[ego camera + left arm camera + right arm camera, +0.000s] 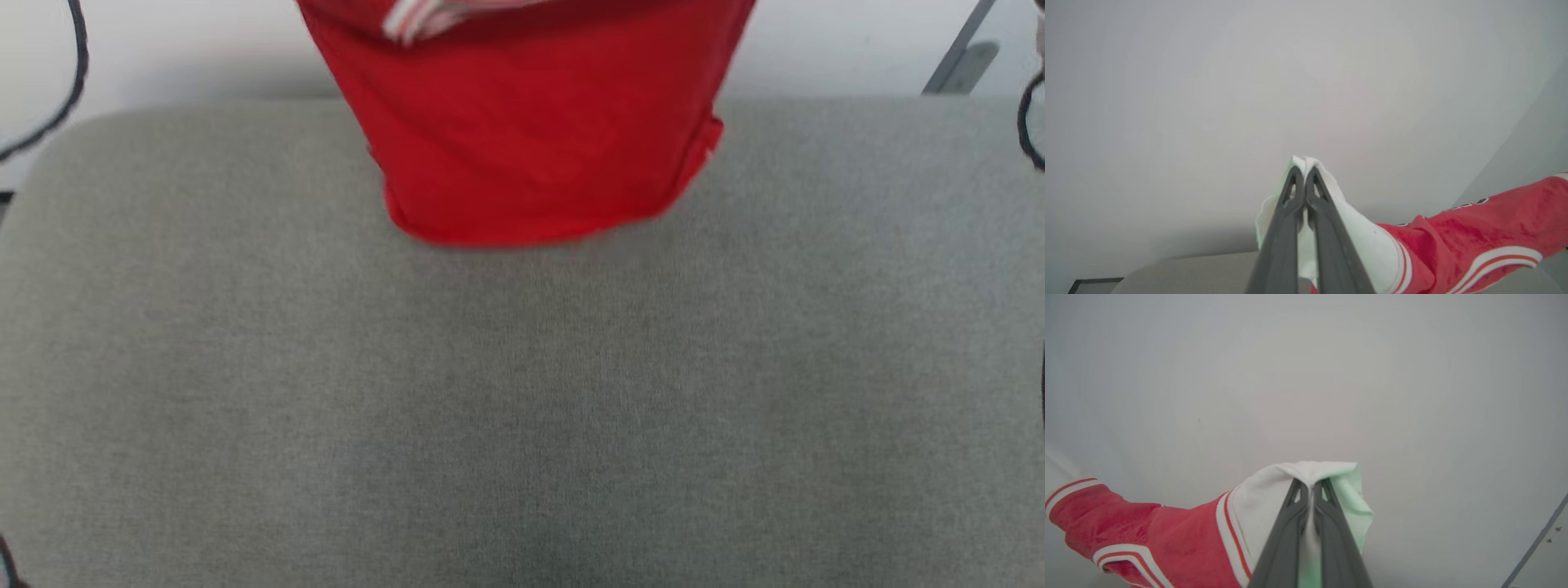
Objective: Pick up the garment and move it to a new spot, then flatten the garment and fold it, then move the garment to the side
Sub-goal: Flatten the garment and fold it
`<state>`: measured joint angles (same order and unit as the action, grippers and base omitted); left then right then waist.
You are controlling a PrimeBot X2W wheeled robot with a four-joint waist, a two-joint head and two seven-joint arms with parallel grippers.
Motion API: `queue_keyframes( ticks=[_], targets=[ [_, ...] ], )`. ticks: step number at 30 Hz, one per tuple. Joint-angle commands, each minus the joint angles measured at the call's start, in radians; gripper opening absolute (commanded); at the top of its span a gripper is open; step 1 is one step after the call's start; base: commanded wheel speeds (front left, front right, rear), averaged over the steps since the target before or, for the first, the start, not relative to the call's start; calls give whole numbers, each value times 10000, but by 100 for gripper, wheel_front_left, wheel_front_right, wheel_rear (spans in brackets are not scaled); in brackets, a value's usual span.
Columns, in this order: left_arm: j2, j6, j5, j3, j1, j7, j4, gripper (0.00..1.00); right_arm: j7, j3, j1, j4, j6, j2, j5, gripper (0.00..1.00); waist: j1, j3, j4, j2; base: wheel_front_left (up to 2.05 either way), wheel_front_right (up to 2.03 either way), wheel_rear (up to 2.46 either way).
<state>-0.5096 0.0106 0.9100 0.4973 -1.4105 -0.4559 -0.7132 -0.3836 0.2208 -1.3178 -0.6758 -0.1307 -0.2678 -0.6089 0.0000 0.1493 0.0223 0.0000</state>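
The left gripper [1304, 173] and right gripper [1311, 486] are each clenching a white sleeve [1363, 237] of the red shirt [531, 122]. They are holding it spread above the grey pad's [522, 408] far edge, so it is hanging straight, probably for laying flat.

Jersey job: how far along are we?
Done: pickup. The jersey hangs lifted over the grey padded surface, not spread on it. In hand: the left gripper is shut on one white sleeve, the right gripper on the other, holding it up between them. Left: laying it at the new spot, flattening, folding, moving it aside; none shows yet.
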Motion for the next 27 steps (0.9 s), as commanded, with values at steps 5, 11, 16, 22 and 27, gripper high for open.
queue_keyframes(
  ticks=[5, 11, 16, 22, 27],
  targets=[
    [326, 373, -545, 67, -1054, 1298, -561, 0, 1523, 237, -1109, -932, -1, 142, 765, 0, 0, 1349, -42, 0, 0, 0, 0],
    [696, 615, -1388, 110, -2399, 3797, -1212, 0, 4371, 566, -2624, -2021, -1, 177, 2205, 0, 0, 2423, 51, 0, 0, 0, 0],
    [961, 894, -1743, 164, -2828, 5935, -1744, 0, 6052, 821, -3384, -3129, 1, 113, 3629, 0, 0, 2909, 214, 0, 0, 0, 0],
    [1111, 1119, -1623, 538, -2206, 6303, -2831, 0, 6168, 1176, -2987, -4450, 1, 423, 3638, 0, 0, 3017, 401, 0, 0, 0, 0],
    [1251, 1193, -1258, 918, -1422, 5672, -3535, 0, 5729, 1671, -2204, -4876, 1, 612, 2797, 0, 0, 2861, 501, 0, 0, 0, 0]
  ],
)
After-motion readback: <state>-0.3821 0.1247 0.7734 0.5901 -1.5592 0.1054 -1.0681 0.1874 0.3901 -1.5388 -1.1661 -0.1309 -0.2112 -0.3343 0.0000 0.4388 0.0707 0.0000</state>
